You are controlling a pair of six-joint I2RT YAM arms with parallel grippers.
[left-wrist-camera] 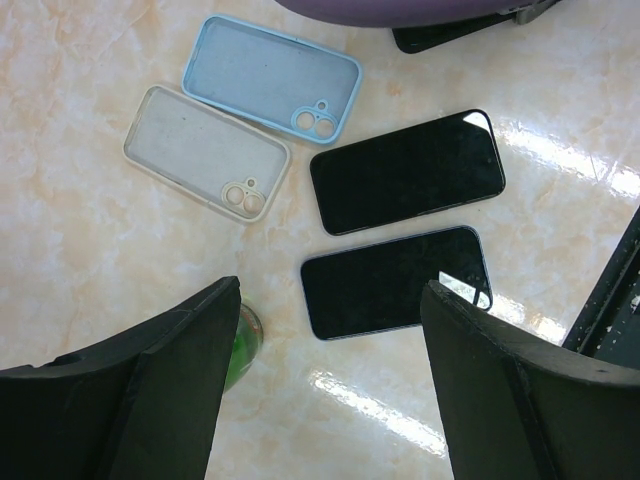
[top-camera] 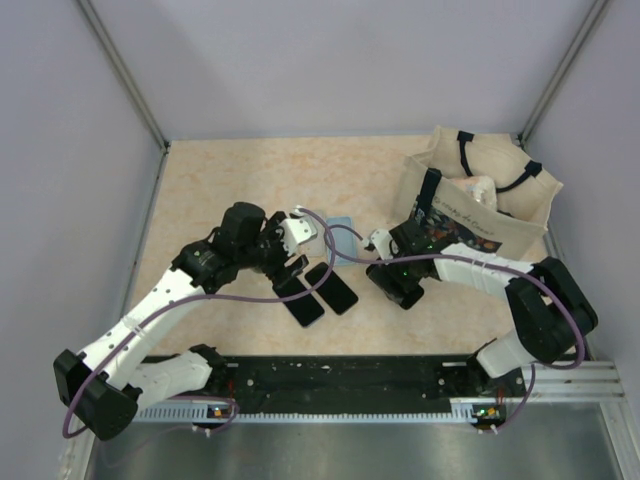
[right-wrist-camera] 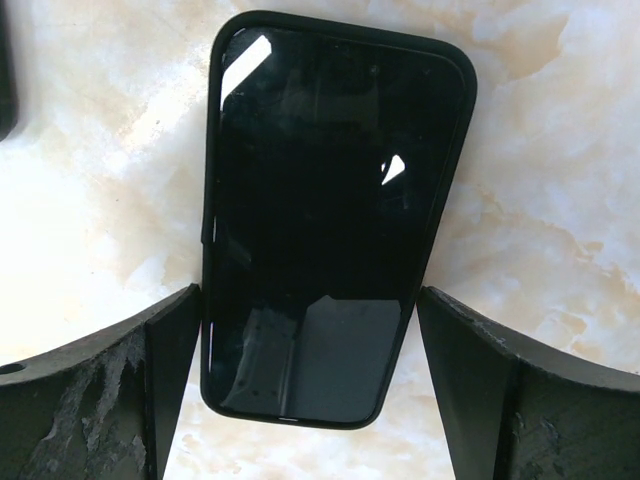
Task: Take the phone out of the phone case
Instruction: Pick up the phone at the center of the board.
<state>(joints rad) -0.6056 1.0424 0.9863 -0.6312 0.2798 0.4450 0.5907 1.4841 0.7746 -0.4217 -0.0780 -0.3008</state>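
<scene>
Right wrist view, black-cased phone [right-wrist-camera: 320,200] flat between spread right gripper [right-wrist-camera: 308,300] fingers, left gripper [left-wrist-camera: 330,292] fingers also apart

Wide-spread left pincer [left-wrist-camera: 330,300] and right pincer [right-wrist-camera: 308,300], both pointing down.

On the desk [top-camera: 230,180] two bare phones [left-wrist-camera: 405,170] lie side by side, two empty cases [left-wrist-camera: 205,150] just behind them, a cased phone [right-wrist-camera: 320,200] to their right between the fingers of the right hand [right-wrist-camera: 308,300], and a bag [top-camera: 480,205] at the back right.
</scene>
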